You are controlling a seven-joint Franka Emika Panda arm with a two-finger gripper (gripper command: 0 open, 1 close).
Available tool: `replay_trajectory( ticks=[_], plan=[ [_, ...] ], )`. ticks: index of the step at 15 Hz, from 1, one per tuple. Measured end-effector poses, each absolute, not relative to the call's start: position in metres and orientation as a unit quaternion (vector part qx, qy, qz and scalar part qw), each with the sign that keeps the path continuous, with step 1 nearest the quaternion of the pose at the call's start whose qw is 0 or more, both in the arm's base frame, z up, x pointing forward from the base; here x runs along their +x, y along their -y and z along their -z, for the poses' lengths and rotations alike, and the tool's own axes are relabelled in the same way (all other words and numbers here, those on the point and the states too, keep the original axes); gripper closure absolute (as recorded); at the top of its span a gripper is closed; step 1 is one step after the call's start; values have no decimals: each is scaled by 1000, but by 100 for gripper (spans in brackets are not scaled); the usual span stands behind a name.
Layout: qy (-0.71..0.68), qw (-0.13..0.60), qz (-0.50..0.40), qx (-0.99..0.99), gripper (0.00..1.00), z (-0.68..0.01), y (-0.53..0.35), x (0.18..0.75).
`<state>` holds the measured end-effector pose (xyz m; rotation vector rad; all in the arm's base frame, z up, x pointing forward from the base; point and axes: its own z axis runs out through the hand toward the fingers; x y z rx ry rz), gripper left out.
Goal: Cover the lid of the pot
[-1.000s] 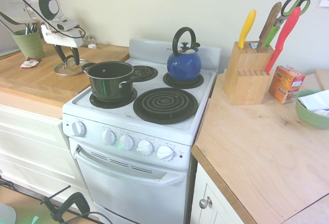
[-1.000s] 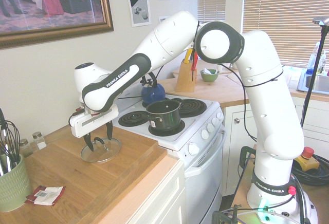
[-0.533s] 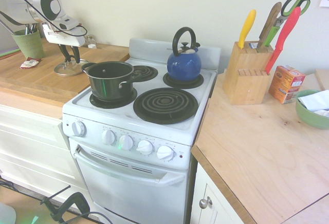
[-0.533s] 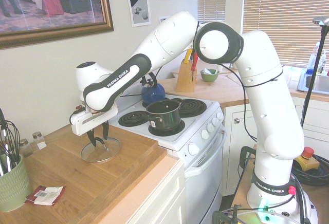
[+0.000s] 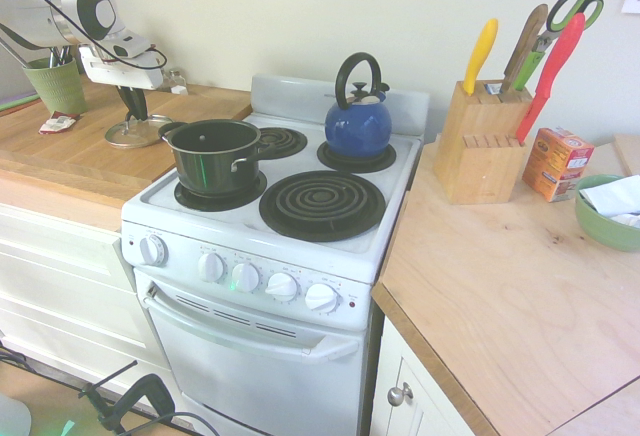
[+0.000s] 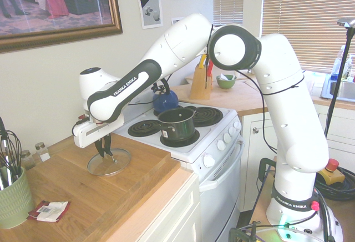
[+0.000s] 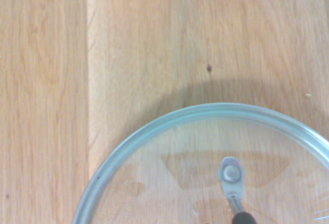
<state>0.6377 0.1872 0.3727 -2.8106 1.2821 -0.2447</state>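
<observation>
Two exterior views: pot (image 5: 212, 159) | wrist view: lid (image 7: 154, 183), handle mount (image 7: 232, 175) | tool (image 6: 104, 152): closing on the lid's handle

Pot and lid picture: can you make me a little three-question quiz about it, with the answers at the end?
1. True or false: the lid is already on the pot.
2. Which is blue? A) the pot B) the kettle C) the bowl
3. Fill in the gap: the gripper is at the ____ of the lid, not at its rim.

Key: 1. False, it lies on the wooden counter. 2. B. 3. Handle.
</observation>
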Motion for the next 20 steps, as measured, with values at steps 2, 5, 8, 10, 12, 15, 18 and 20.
replay_trajectory(
  ticks=[2,5,8,10,12,15,18,20],
  plan=[
    [-419,20,78,-904,100,-374,-186,638],
    [-427,19,77,-901,100,-377,-186,636],
    [-432,24,86,-898,100,-401,-183,633],
    [-439,27,94,-893,100,-426,-179,628],
    [-450,30,104,-887,100,-454,-167,625],
    [-469,33,118,-874,100,-496,-139,617],
    [-494,37,131,-859,100,-536,-105,605],
    [-512,37,138,-847,100,-553,-77,592]
  ],
)
